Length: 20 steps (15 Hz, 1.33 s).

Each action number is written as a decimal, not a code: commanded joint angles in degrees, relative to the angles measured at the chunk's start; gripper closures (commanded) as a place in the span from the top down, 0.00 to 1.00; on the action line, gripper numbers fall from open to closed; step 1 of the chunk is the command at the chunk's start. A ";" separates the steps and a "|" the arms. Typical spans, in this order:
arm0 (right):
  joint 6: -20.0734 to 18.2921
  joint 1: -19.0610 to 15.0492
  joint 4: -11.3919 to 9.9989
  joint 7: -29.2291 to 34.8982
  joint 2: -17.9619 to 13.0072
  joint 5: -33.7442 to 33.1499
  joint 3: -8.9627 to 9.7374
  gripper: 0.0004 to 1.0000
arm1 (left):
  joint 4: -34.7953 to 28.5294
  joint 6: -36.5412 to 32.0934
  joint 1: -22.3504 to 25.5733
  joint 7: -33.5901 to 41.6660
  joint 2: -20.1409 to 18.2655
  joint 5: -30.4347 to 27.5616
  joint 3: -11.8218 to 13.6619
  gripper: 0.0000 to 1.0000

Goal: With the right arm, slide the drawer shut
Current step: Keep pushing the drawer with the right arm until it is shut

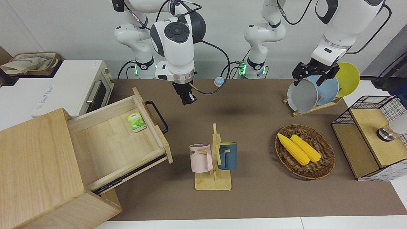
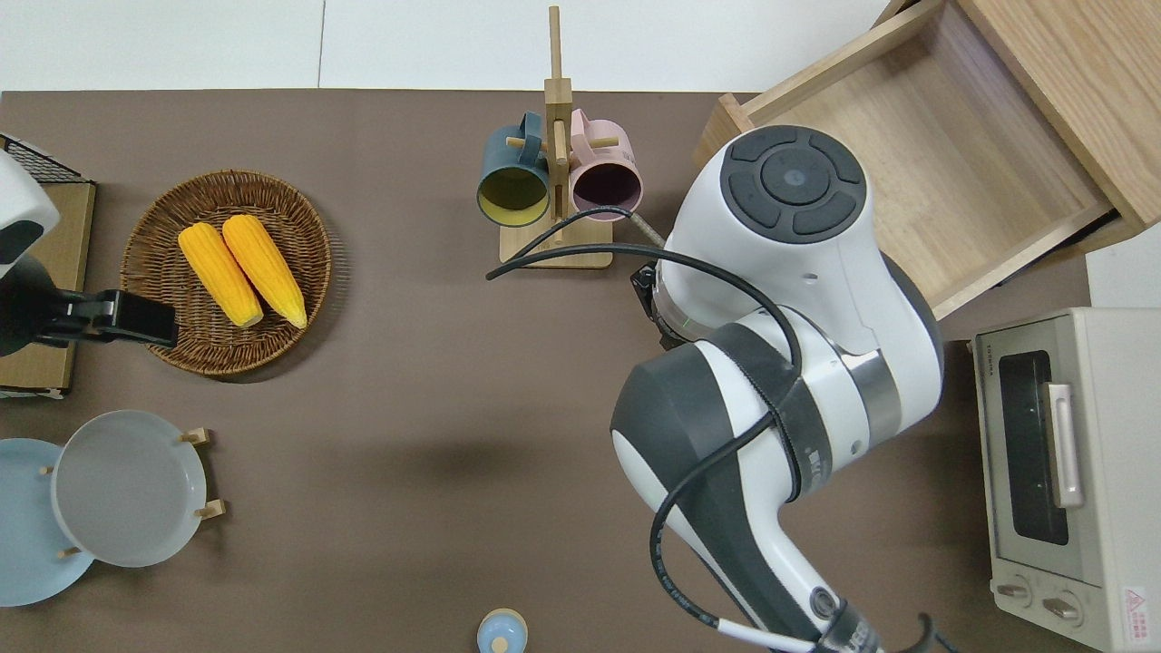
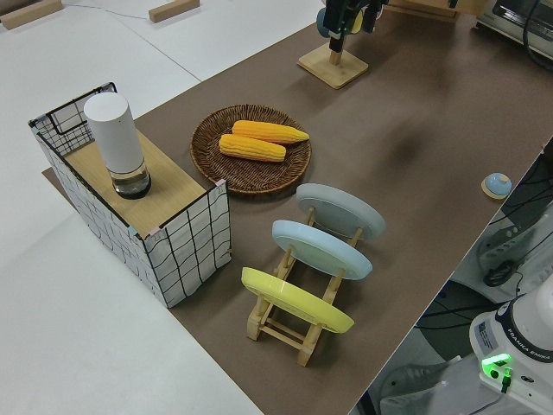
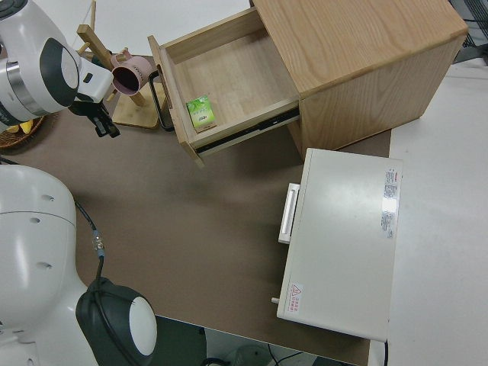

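The pale-wood drawer (image 1: pixel 111 144) stands pulled far out of its big pale-wood box (image 1: pixel 35 165), its black bar handle (image 1: pixel 158 116) facing the middle of the table. It also shows in the overhead view (image 2: pixel 916 181) and the right side view (image 4: pixel 229 76). A green packet (image 1: pixel 136 121) lies in it. My right gripper (image 1: pixel 187 101), blue light above it, hangs shut and empty in the air, apart from the handle, over bare mat toward the left arm's end from the drawer front. In the overhead view the arm hides it. My left arm is parked.
A mug rack (image 1: pixel 214 183) with a pink and a blue mug stands toward the left arm's end from the drawer front. A white oven (image 1: pixel 92 90) sits beside the box, nearer to the robots. A corn basket (image 1: pixel 324 165), plate rack (image 1: pixel 299 111), wire-mesh box (image 1: pixel 369 127) and blue bell (image 1: pixel 218 81) stand elsewhere.
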 commanded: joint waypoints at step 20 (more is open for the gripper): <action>8.79 -8.25 -1.01 -2.28 3.56 -3.33 -0.39 0.00 | 1.49 -1.13 0.22 0.56 0.65 0.98 -0.37 0.99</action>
